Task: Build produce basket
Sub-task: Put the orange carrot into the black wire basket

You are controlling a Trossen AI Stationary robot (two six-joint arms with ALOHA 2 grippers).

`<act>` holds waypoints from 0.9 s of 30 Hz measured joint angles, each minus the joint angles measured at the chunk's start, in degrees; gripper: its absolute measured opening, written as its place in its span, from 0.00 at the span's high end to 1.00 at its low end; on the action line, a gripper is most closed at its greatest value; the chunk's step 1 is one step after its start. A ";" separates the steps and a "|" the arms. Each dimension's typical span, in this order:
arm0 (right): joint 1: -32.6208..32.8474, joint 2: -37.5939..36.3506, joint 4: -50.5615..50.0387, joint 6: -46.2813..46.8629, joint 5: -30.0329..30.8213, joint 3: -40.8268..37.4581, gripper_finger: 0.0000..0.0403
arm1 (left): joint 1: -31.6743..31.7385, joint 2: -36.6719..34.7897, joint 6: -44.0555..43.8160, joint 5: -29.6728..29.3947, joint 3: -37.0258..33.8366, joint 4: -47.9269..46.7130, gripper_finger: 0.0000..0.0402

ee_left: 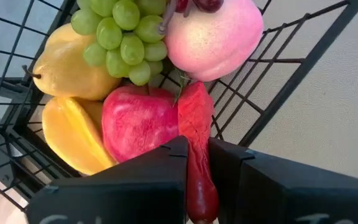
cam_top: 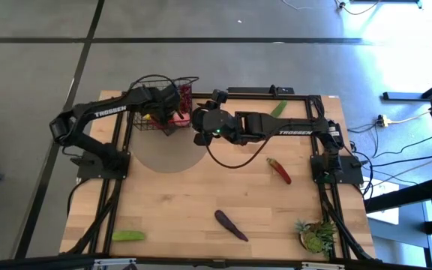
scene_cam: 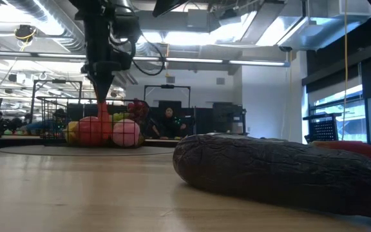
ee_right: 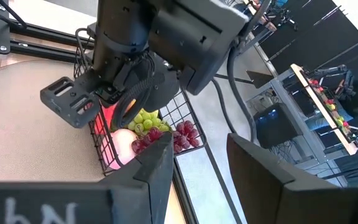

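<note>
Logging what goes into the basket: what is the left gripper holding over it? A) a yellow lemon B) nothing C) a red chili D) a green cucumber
C: the left gripper is shut on a red chili, pinched between its fingers over the basket.

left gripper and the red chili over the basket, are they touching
Touching. The left wrist view shows the left gripper with its fingers pressed against both sides of the red chili, above the basket.

Wire-mesh basket [ee_left: 291, 68]: thin black metal. Red chili [ee_left: 197, 155]: glossy plastic. Eggplant [scene_cam: 282, 174]: dark, matt, wrinkled. Table [cam_top: 201, 202]: smooth light wood.
</note>
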 joint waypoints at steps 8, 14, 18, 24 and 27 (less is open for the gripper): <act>0.00 0.02 0.00 0.00 0.00 0.00 0.62 | 0.00 1.46 0.56 -0.20 0.02 -0.02 0.88; 0.00 0.02 0.02 0.00 0.00 0.00 0.62 | 0.00 1.45 -0.83 -0.58 0.02 -0.07 0.82; 0.00 0.02 0.04 0.00 0.00 -0.02 0.62 | 0.00 1.45 -0.31 -0.63 0.02 -0.04 0.82; 0.00 0.02 0.09 -0.22 0.00 -0.02 0.62 | -0.15 1.45 1.40 -0.78 0.02 0.07 0.78; -0.02 0.02 0.09 -0.43 0.00 -0.02 0.62 | -0.15 1.45 2.21 -0.81 0.02 0.32 0.75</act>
